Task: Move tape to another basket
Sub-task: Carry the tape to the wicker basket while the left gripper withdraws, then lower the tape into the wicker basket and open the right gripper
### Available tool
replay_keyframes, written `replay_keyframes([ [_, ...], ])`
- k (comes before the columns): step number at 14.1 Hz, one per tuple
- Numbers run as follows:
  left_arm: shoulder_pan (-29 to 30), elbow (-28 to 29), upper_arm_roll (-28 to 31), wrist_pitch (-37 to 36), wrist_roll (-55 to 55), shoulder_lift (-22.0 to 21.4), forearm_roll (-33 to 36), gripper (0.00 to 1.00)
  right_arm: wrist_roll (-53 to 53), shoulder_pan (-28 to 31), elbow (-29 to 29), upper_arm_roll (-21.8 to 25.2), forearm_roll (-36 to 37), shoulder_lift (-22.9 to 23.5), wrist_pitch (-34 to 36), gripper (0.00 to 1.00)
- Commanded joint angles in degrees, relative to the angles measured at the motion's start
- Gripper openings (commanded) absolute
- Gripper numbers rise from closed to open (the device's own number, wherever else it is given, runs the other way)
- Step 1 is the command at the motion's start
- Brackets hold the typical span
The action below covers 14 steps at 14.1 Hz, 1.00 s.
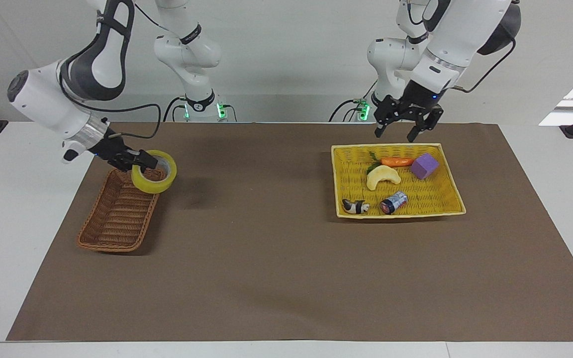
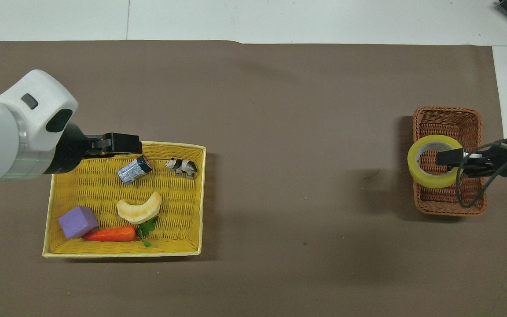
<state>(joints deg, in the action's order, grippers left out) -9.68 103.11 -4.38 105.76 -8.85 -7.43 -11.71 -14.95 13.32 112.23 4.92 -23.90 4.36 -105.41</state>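
Hanging over the brown wicker basket (image 1: 120, 211) at the middle of its length, the tape (image 1: 153, 178) was pinched through its wall by the clamped right gripper (image 1: 143, 162), while the left gripper (image 1: 402, 132), fingers spread and empty, hovered over the yellow tray (image 1: 453, 191).

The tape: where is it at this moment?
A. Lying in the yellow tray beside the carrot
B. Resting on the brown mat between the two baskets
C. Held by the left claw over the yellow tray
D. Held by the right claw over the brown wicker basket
D: the right claw grips the tape by its rim, over the brown wicker basket.
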Motion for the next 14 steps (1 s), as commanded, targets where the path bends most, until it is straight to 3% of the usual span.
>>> replay_keyframes([
  [1, 5.71, 1.04, -0.63, -1.35, 10.32, -0.83, 2.39, 1.0, -10.84, 5.56, -1.05, -0.96, 0.0, 4.24, -2.68, 0.0],
  [4, 11.42, 1.04, -0.63, -1.96, 20.25, -0.74, 6.44, 1.0, -14.92, 6.81, -1.14, -0.96, -1.22, 9.07, -5.94, 0.0],
  [6, 13.02, 0.35, -0.72, -2.4, 21.07, -0.48, 9.75, 1.0, -18.78, 7.6, -2.1, -0.87, -4.13, 11.2, -5.95, 0.0],
  [10, 13.11, -10.53, -0.72, -12.22, 20.98, 5.04, 13.73, 1.0, -21.95, 7.69, -2.02, -0.7, -2.82, 11.29, -7.6, 0.0],
  [13, 13.2, -12.23, -0.72, -11.64, 15.82, 6.64, 12.68, 1.0, -26.51, 7.69, -1.85, -0.79, -1.67, 12.96, -11.81, 0.0],
  [14, 13.29, -11.88, -0.63, -10.24, 14.23, 6.64, 13.03, 1.0, -26.97, 7.6, -1.93, -0.79, -1.67, 13.13, -12.27, 0.34],
])
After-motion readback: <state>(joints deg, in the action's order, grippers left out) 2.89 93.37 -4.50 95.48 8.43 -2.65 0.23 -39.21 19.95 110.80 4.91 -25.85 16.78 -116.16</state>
